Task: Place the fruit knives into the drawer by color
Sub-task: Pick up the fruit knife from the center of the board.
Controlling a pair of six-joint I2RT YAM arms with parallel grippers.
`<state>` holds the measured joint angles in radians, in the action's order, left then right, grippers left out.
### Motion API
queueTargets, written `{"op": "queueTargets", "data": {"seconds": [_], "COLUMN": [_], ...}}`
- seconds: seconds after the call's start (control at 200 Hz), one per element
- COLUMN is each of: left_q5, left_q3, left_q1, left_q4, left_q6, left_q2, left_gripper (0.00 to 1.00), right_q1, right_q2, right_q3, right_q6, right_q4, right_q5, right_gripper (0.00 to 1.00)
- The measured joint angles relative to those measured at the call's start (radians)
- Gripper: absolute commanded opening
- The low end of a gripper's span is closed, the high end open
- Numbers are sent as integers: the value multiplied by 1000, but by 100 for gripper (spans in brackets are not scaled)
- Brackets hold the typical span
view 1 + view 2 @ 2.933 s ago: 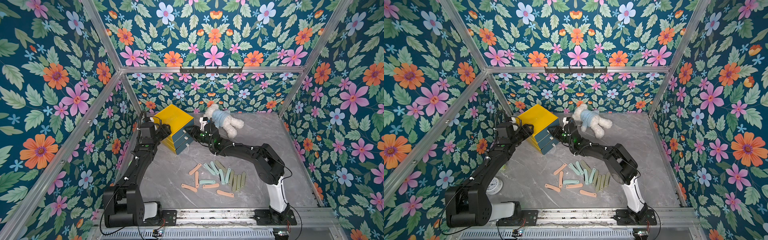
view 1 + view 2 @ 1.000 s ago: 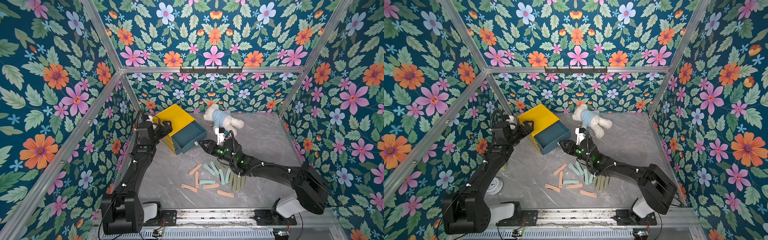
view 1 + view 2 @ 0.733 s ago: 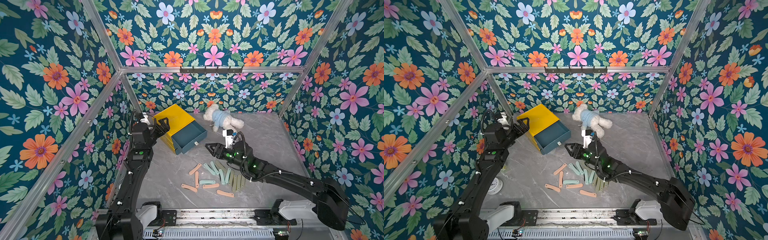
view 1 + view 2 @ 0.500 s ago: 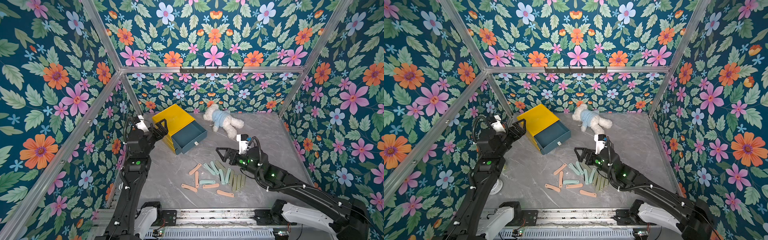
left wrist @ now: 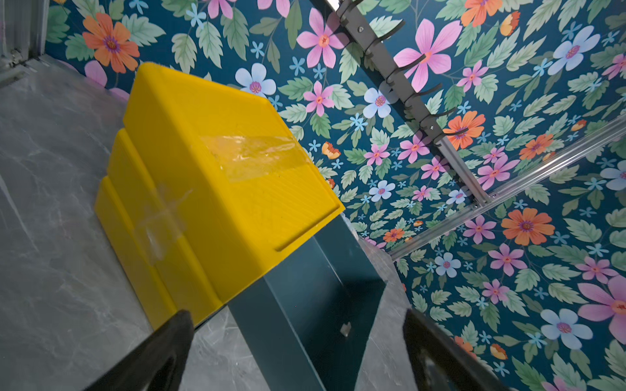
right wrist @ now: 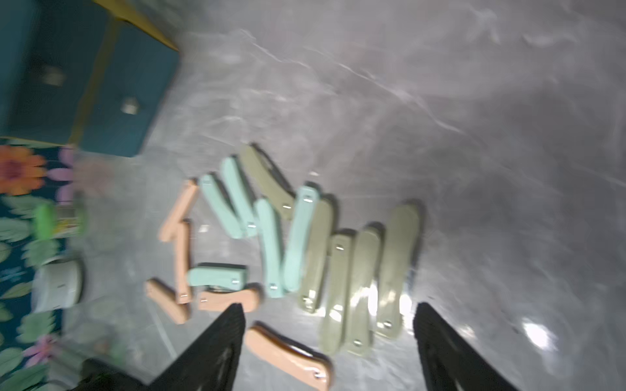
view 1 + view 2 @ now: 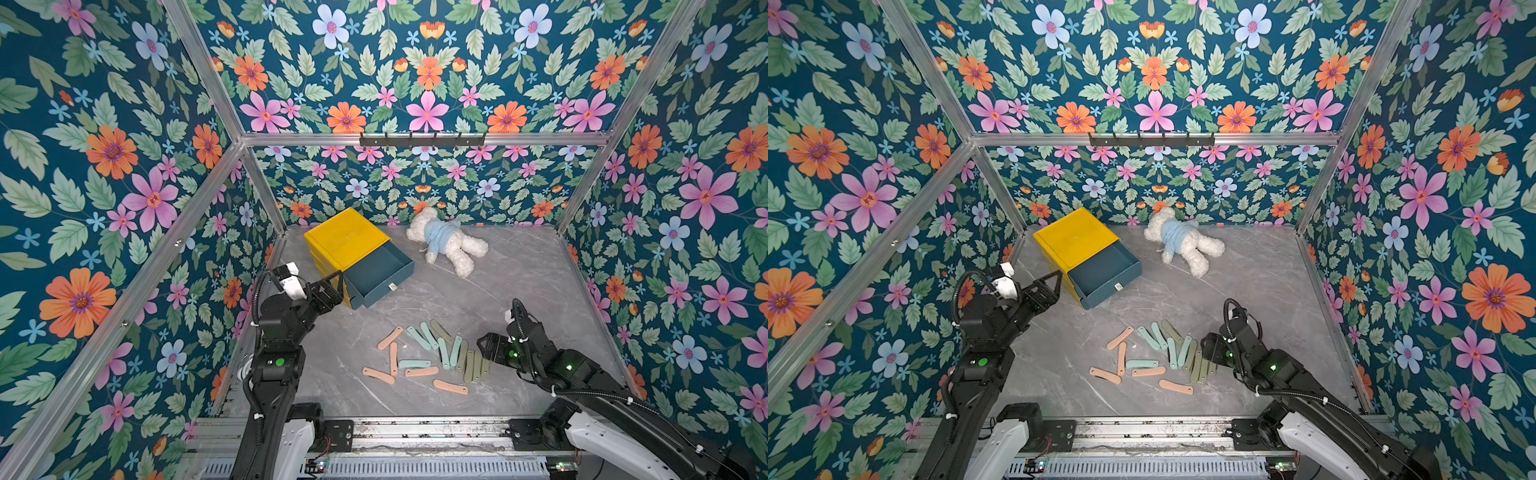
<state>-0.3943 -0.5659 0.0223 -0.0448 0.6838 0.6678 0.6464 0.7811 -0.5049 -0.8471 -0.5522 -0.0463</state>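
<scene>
The fruit knives lie loose on the grey table in both top views: salmon pink ones (image 7: pixel 390 337) on the left, pale teal ones (image 7: pixel 417 337) in the middle, olive green ones (image 7: pixel 469 365) on the right. The yellow cabinet (image 7: pixel 345 239) has its top teal drawer (image 7: pixel 384 286) pulled out with nothing in it. My right gripper (image 7: pixel 484 349) hovers open at the olive end of the heap. In the right wrist view its jaws (image 6: pixel 329 306) straddle olive knives (image 6: pixel 396 270) and a pink knife (image 6: pixel 288 355) without touching. My left gripper (image 7: pixel 332 286) stands open by the drawer's near-left corner, holding nothing (image 5: pixel 296 315).
A white teddy bear in a blue shirt (image 7: pixel 446 245) lies at the back, right of the cabinet. A white clock (image 6: pixel 57 287) sits by the left wall. Flowered walls close in three sides; a hook rail (image 7: pixel 422 139) hangs on the back wall.
The top drawer has come out of the cabinet. My right arm drew back from the drawer to the knives' right side. My left arm pulled back from the cabinet toward the front.
</scene>
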Motion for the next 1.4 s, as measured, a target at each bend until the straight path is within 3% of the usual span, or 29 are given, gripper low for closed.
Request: {"op": "queueTargets", "data": {"seconds": [0.365,0.675,1.12,1.285,1.4], "left_q5": [-47,-48,-46,-46,-47], "left_q3": [134,159,175,175,179], "left_q1": [26,32,35,37,37], "left_q4": [-8,-22,-29,-31,-37], "left_q6": [41,42,46,46,47], "left_q2": [-35,-18,-10,-1,1], "left_gripper": [99,99,99,99,99], "right_q1": [-50,-50,-52,-55,-59], "right_q2": [286,420,547,540,534], "right_q3": [9,-39,-113,-108,-103], "right_q6": [23,64,88,90,90], "right_q4": [48,85,39,-31,-45], "right_q5": [44,41,-5,-10,-9], "right_gripper": [44,43,34,35,43]}}
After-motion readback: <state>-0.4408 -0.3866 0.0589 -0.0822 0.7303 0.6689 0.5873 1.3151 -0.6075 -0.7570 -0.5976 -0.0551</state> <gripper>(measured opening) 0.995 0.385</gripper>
